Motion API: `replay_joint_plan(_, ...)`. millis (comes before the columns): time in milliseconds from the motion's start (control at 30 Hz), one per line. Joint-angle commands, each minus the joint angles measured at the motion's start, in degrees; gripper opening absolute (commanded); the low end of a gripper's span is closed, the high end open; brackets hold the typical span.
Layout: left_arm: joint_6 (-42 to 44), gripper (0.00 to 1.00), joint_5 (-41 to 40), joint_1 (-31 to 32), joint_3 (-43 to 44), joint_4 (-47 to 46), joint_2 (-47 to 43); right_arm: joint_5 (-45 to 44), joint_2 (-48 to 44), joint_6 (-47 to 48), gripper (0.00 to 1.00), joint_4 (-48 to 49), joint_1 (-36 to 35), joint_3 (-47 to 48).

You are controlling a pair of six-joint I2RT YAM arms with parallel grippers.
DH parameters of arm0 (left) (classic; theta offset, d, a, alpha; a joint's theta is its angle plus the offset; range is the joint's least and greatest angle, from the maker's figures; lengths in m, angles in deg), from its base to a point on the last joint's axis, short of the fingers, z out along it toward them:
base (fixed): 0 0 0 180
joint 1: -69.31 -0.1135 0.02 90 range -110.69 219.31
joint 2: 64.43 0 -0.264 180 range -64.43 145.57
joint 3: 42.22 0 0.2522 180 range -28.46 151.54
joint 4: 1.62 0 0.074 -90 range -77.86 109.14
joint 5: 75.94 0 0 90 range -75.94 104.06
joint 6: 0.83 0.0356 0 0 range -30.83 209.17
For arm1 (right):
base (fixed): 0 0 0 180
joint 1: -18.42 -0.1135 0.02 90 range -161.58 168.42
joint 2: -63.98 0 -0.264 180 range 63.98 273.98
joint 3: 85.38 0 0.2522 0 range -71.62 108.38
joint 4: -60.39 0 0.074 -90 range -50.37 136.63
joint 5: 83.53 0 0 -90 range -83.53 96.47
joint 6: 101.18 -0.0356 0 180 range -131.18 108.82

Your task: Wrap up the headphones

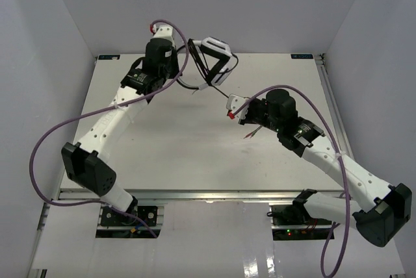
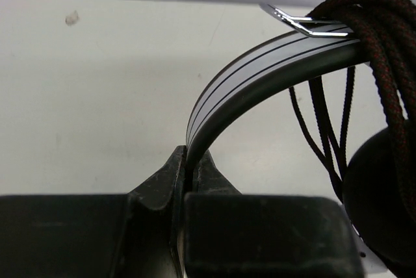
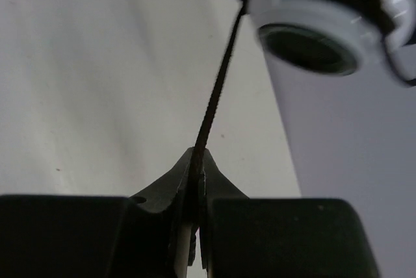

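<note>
1. Table (image 1: 195,161): plain white, with both arms reaching out over it.
2. Headphones (image 1: 218,57): held up near the table's far edge, with loops of cable draped over the headband (image 2: 247,70).
3. Left gripper (image 2: 188,161): clamped tight on the headband, so it's the one holding them.
4. Right gripper (image 3: 197,158): pinched closed on the cable.
5. Cable (image 3: 214,96): thin, black, running straight up from those fingers toward the headphones.

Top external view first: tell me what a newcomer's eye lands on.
The headphones, held at the far edge of the table, stand out; the left fingers pinch their white headband. A thin black cable runs straight from them to the right fingers, shut on it near mid-table.
</note>
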Motion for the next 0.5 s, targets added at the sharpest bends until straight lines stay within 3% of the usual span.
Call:
replay_joint_plan(0, -0.1, 0.00, -1.9, 0.4, -1.7, -7.5, 1.5, -20.2, 1.7, 12.8, 0.08, -4.3, -2.9, 7.1)
replay_joint_plan(267, 8.8, 0.00, 5.3, 4.9, -4.9, -3.3, 5.7, -28.6, 8.0, 23.1, 0.08, 6.7, -4.6, 9.2)
replay_joint_plan(367, 11.3, 0.00, 9.5, 6.8, -8.3, -2.8, 3.4, -30.4, 8.6, 28.7, 0.08, 13.1, -4.5, 5.8)
replay_joint_plan(467, 12.8, 0.00, 16.1, 6.9, -13.5, -3.7, -0.5, -28.2, 7.7, 28.5, 0.08, 13.5, -4.5, 3.7)
